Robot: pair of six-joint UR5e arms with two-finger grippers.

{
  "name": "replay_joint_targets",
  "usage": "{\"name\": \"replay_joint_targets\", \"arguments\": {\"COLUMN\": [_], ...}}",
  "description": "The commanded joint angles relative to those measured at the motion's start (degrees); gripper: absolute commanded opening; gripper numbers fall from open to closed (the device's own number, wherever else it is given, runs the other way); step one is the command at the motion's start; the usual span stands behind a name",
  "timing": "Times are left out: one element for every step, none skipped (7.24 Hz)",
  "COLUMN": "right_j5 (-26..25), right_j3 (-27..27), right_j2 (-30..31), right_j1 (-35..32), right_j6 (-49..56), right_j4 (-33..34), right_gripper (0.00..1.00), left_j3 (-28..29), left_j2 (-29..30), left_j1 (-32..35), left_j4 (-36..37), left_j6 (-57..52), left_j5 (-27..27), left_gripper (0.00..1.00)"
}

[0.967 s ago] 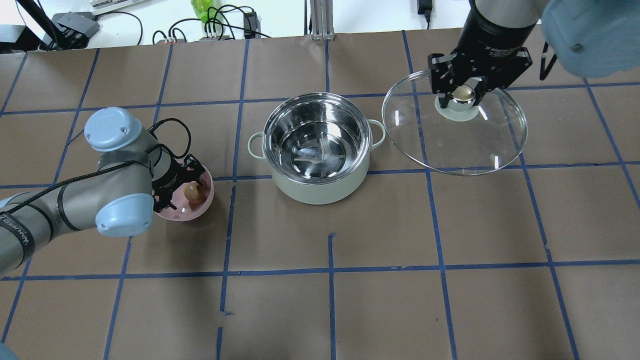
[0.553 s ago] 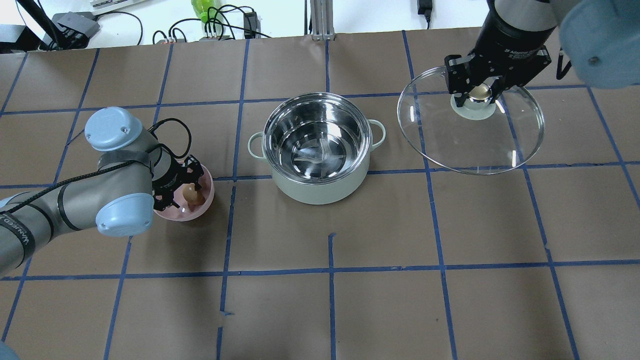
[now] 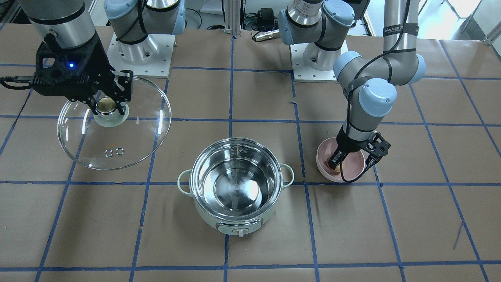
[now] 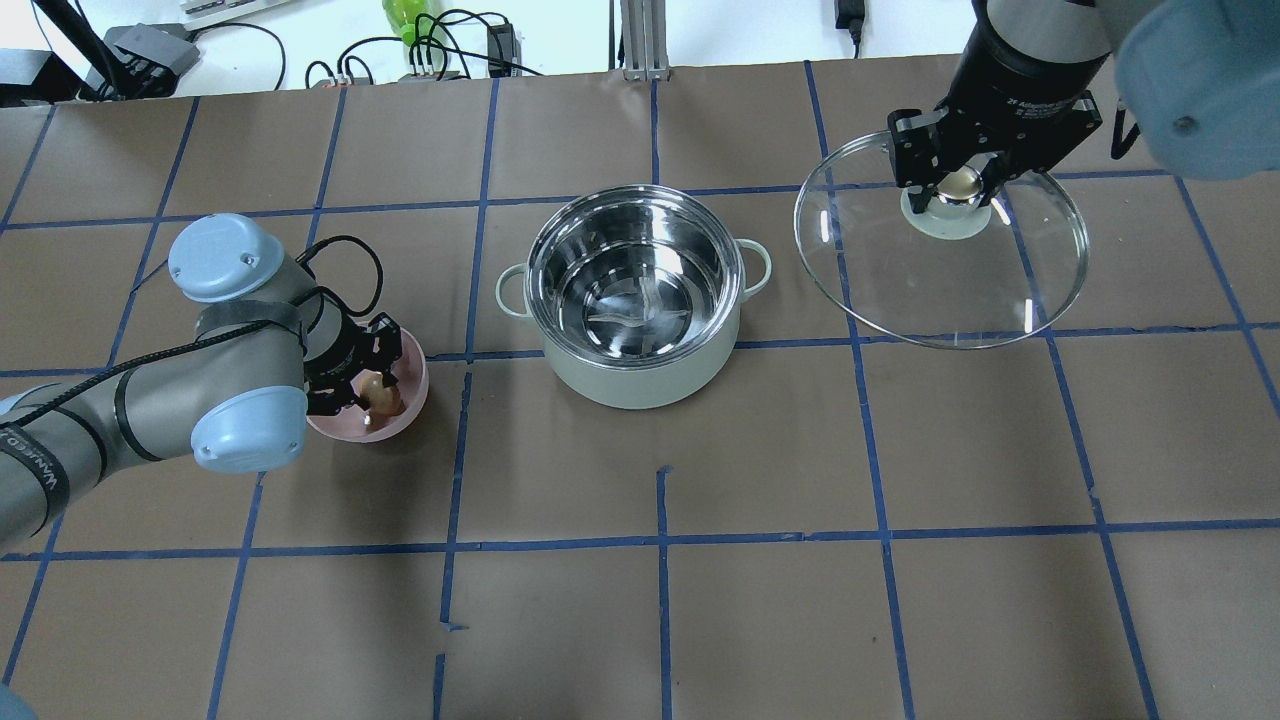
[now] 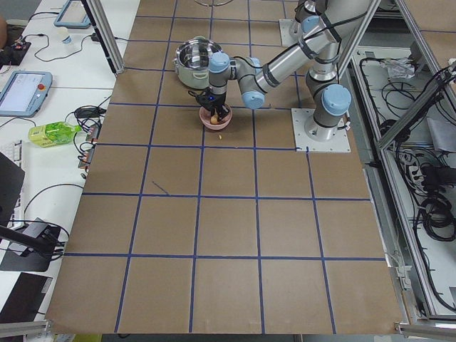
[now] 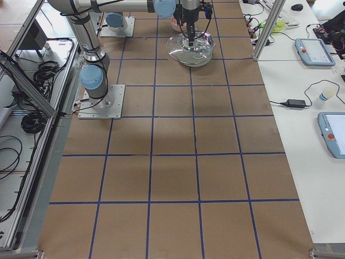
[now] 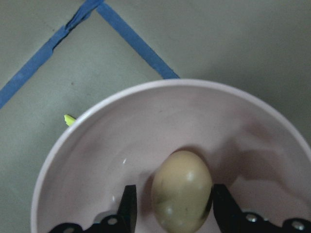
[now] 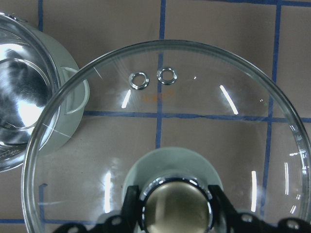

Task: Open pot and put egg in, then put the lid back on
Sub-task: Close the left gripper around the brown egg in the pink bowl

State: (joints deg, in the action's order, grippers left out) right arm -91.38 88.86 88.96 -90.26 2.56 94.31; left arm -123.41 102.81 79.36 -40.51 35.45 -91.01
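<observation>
The mint-green pot (image 4: 640,378) stands open mid-table, its steel inside empty; its control knob shows in the front view (image 3: 239,232). The tan egg (image 4: 383,392) lies in a pink bowl (image 4: 402,420) to the pot's left. My left gripper (image 4: 365,375) is down in the bowl, open, with one finger on each side of the egg (image 7: 182,191); one finger (image 7: 221,206) touches it, the other (image 7: 129,204) stands slightly off. My right gripper (image 4: 958,185) is shut on the knob of the glass lid (image 4: 940,290) and holds it in the air right of the pot.
The table is brown paper with a blue tape grid. Both arm bases (image 3: 135,51) stand at the robot's edge of the table. Cables and a green bottle (image 4: 405,18) lie beyond the far edge. The pot's loop handle (image 8: 77,92) is close to the lid's rim.
My right gripper carried the lid further right, away from the pot, then stopped. My left gripper sank lower into the pink bowl around the egg.
</observation>
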Motion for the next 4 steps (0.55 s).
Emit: {"name": "replay_joint_targets", "arguments": {"right_j5": [0.15,0.15,0.15,0.15], "right_j3": [0.00,0.00,0.00,0.00], "right_j2": [-0.10,-0.10,-0.10,-0.10], "right_j1": [-0.01,-0.01,-0.01,-0.01], "right_j6": [-0.10,-0.19,-0.19,-0.19], "right_j4": [0.00,0.00,0.00,0.00], "right_gripper": [0.00,0.00,0.00,0.00], "left_j3": [0.01,0.10,0.19,0.19], "left_j2": [0.02,0.02,-0.07,-0.07], "left_j1": [0.00,0.00,0.00,0.00], "left_j4": [0.00,0.00,-0.09,0.00], "left_j6": [-0.20,-0.29,-0.47,-0.47], "left_j5": [0.05,0.13,0.31,0.31], "left_gripper": [0.35,0.30,0.26,0.23]}}
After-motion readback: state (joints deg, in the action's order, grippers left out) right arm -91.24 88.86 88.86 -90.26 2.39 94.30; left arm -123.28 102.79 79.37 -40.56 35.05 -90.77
